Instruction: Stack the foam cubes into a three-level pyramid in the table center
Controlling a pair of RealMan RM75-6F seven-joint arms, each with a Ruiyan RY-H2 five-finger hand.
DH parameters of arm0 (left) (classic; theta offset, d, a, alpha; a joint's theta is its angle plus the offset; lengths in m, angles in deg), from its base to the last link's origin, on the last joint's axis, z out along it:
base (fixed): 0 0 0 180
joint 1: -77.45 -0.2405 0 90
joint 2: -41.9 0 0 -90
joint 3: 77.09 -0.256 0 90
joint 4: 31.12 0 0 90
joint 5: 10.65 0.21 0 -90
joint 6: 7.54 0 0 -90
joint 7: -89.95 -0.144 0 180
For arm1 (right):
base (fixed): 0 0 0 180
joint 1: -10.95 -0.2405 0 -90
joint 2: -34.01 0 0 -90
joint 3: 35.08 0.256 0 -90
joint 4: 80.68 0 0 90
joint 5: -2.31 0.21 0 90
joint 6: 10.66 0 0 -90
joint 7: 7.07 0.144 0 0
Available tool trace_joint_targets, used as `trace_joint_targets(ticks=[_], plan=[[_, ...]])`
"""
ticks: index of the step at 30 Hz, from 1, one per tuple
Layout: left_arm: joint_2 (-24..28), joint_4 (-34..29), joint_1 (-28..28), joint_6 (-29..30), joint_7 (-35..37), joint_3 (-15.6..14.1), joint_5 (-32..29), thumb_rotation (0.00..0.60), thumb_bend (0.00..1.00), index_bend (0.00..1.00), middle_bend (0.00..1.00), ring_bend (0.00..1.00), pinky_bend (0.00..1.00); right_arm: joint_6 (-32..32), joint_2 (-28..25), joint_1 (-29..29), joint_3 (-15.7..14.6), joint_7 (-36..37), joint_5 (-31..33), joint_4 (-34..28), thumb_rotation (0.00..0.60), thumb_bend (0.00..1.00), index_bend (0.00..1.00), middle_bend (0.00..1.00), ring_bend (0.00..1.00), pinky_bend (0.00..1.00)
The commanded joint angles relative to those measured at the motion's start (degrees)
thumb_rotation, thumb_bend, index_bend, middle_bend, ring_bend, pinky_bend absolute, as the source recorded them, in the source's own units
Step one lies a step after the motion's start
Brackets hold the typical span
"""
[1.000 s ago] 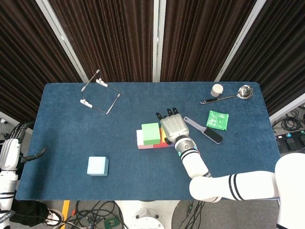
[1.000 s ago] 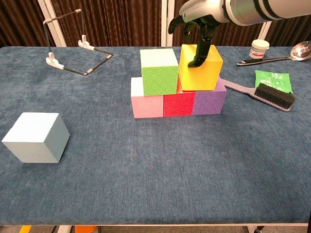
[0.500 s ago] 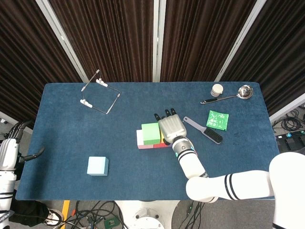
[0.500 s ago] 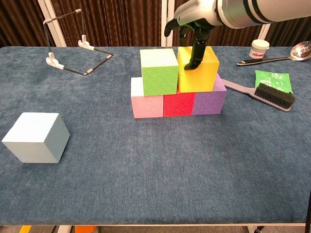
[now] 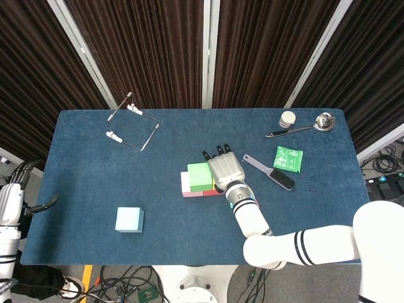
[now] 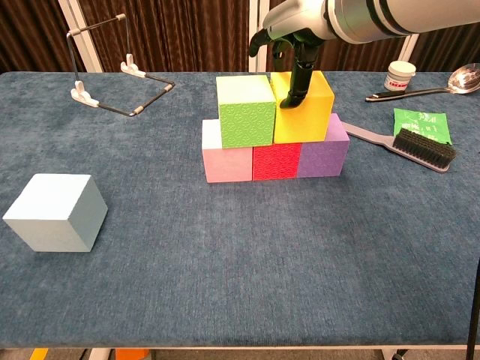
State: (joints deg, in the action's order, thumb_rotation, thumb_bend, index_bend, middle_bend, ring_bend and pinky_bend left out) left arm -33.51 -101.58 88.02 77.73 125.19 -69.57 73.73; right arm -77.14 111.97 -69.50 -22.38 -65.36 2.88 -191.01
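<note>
A row of pink (image 6: pixel 227 161), red (image 6: pixel 275 160) and purple (image 6: pixel 324 154) cubes stands mid-table. On top of it sit a green cube (image 6: pixel 246 112) (image 5: pixel 199 176) and a yellow cube (image 6: pixel 307 112), side by side and touching. My right hand (image 6: pixel 296 30) (image 5: pixel 226 168) reaches down over the yellow cube and grips it, one dark finger on its front face. In the head view the hand hides most of that cube. A light blue cube (image 6: pixel 54 213) (image 5: pixel 129 219) lies alone at the near left. My left arm (image 5: pixel 9 208) hangs off the table's left edge; its hand is open.
A black brush (image 6: pixel 420 142) lies right of the stack, with a green packet (image 6: pixel 420 120) behind it. A spoon (image 6: pixel 420 90) and a small white jar (image 6: pixel 400 75) sit at the far right. A wire frame (image 6: pixel 112 67) stands at the far left.
My right hand has shifted the yellow cube left, from tilted and overhanging the purple cube to level and flush against the green cube.
</note>
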Motion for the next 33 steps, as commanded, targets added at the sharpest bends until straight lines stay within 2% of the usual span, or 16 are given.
trace_joint_targets(ticks=[1,15,24,33], plan=[[-0.1,0.1,0.0,-0.1,0.0,0.0,0.0,0.600,0.20,0.12,0.12,0.04,0.11,-0.2,0.1,-0.1,0.0,-0.1,0.1,0.1,0.600,0.25,0.00,0.39,0.00,0.00],[-0.3,0.6,0.0,-0.4,0.2,-0.2,-0.1,0.600,0.20,0.12,0.12,0.04,0.11,0.7,0.5,0.1,0.1,0.1,0.2,0.9,0.600,0.24,0.00,0.30,0.00,0.00],[-0.3,0.6,0.0,-0.2,0.3,-0.1,0.0,0.600,0.20,0.12,0.12,0.04,0.11,0.6,0.1,0.2,0.5,0.4,0.2,0.5,0.600,0.22,0.00,0.21,0.00,0.00],[-0.3,0.5,0.0,-0.2,0.0,-0.2,0.1,0.600,0.20,0.12,0.12,0.04,0.11,1.1,-0.2,0.4,0.5,0.7,0.1,0.2,0.600,0.21,0.00,0.18,0.00,0.00]])
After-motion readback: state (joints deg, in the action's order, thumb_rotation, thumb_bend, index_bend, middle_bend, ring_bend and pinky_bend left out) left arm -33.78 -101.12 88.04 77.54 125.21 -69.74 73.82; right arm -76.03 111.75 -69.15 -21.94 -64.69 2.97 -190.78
